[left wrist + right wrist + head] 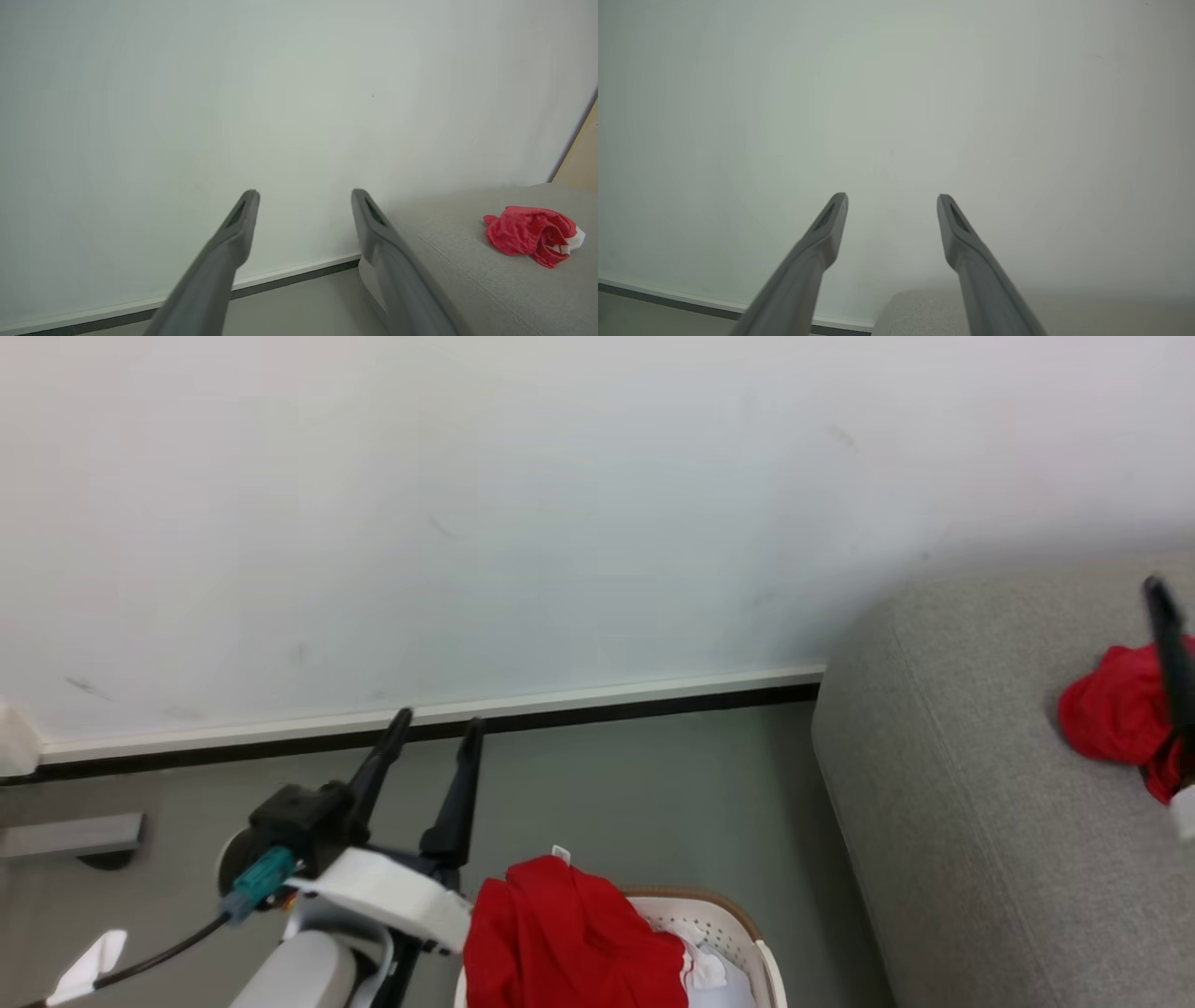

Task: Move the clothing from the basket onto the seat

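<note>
The left fingers [240,228] and right fingers [826,228] are wide open and hold nothing. Red clothing [569,933] sits in the basket [724,901]. One red piece [1111,709] lies on the seat [980,821].

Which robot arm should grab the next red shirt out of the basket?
Probably the left. The left hand is open and hovers right beside the basket, where red clothing is heaped. The right hand is away over the sofa, near the red garment lying there.

The head view looks forward and down at the wall [467,523], floor [635,784] and seat [980,821]. Both wrist views face that wall and share the seat edge.
</note>
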